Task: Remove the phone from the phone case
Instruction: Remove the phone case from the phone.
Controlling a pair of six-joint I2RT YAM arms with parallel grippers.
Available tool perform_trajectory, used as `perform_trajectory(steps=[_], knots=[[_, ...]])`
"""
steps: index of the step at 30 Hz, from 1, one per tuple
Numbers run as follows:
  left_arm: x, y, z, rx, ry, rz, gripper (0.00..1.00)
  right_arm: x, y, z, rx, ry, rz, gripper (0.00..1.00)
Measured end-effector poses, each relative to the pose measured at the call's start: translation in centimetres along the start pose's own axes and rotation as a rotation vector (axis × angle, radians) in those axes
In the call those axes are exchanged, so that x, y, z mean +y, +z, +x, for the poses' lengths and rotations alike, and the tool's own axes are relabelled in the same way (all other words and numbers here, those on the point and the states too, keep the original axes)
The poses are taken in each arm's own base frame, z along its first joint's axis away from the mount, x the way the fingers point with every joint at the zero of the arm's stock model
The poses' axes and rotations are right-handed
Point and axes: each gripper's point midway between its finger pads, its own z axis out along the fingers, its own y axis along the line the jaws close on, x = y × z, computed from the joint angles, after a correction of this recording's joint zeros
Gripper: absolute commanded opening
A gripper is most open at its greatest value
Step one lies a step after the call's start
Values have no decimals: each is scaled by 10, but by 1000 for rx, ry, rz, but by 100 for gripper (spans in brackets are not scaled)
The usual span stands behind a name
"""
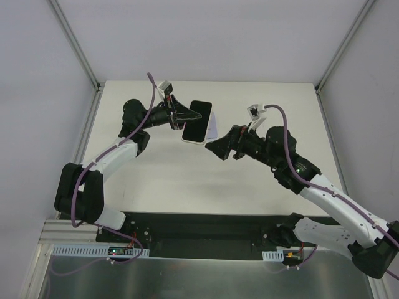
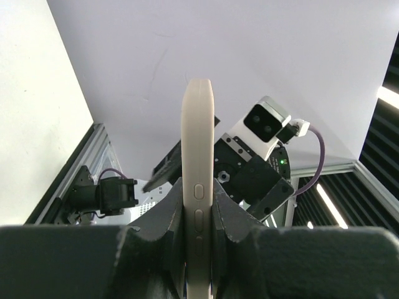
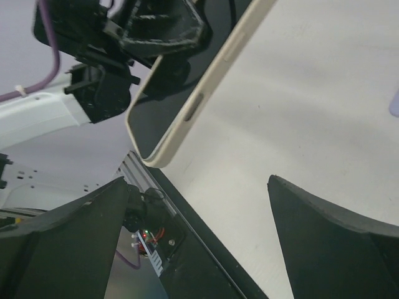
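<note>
The black-screened phone (image 1: pixel 198 120) sits inside its cream phone case (image 2: pixel 197 124). Both are tilted, at the top view's upper centre.

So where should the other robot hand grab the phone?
At the free near end of the phone, closest to the right gripper. The left gripper clamps the flat faces farther up one side, so that end sticks out bare. Probably come from the right, open fingers straddling the thin case edge.

Black-and-white arms (image 1: pixel 112 159), purple cables (image 1: pixel 288 134)
</note>
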Motion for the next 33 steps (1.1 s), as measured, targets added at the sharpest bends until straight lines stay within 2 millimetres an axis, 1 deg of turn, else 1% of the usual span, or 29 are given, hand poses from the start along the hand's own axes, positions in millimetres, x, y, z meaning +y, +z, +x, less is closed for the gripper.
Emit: perform_trajectory(steps=[3, 6, 12, 18, 25, 33], knots=[[-1, 0, 0, 0, 11, 2, 0, -12, 5, 12, 37, 7, 67, 96], [-1, 0, 0, 0, 17, 3, 0, -20, 6, 18, 53, 10, 105, 96], [-1, 0, 0, 0, 18, 2, 0, -25, 5, 16, 43, 10, 137, 96], [-1, 0, 0, 0, 19, 2, 0, -21, 5, 11, 30, 7, 129, 96], [-1, 0, 0, 0, 19, 2, 0, -8, 4, -2, 4, 2, 102, 96], [-1, 0, 0, 0, 19, 2, 0, -12, 7, -2, 5, -2, 117, 96]])
